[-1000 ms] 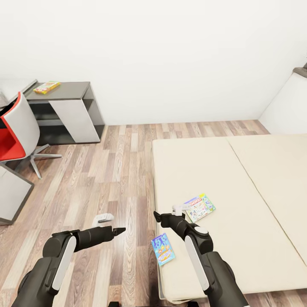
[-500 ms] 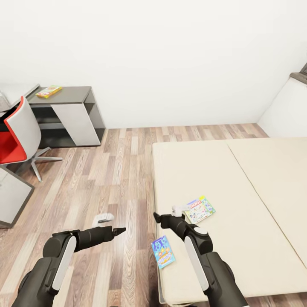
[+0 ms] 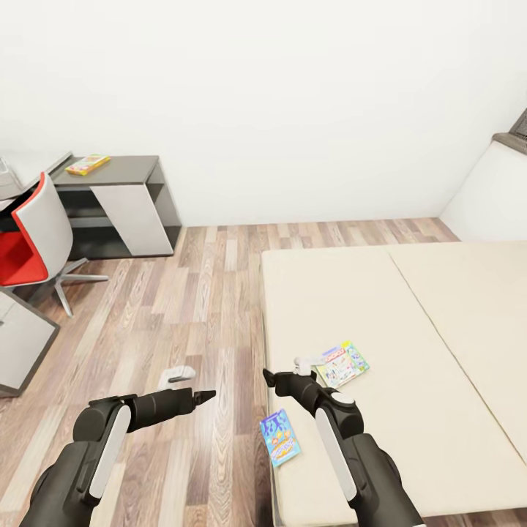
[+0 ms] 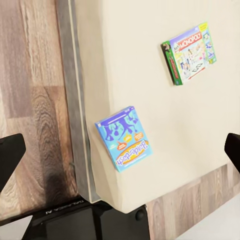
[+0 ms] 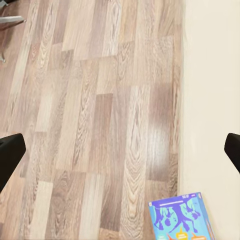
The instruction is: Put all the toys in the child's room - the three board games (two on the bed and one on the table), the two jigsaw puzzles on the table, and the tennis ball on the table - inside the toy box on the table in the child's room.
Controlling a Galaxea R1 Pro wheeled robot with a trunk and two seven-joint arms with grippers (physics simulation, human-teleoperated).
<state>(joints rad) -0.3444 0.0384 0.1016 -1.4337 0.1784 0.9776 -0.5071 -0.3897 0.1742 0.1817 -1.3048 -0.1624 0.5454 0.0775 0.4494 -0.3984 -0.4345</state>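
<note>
Cream mattress: the bed (image 3: 410, 329) carries two board games.
Blue game (image 3: 279, 437): flat near the bed's front corner, close to the edge beside the wood floor (image 3: 197, 307).
Pale game (image 3: 342, 363): flat, farther in on the mattress, apart from the blue one.
Yellow-green game (image 3: 87, 164): on the dark cabinet top (image 3: 124, 170), probably flat; small from here.
Left gripper (image 3: 192, 388): above the floor, fingers spread apart, holding nothing.
Right gripper (image 3: 287, 370): above the bed's edge, well short of the pale game, fingers likewise apart and bare.
Red chair (image 3: 33, 234): near the cabinet.
</note>
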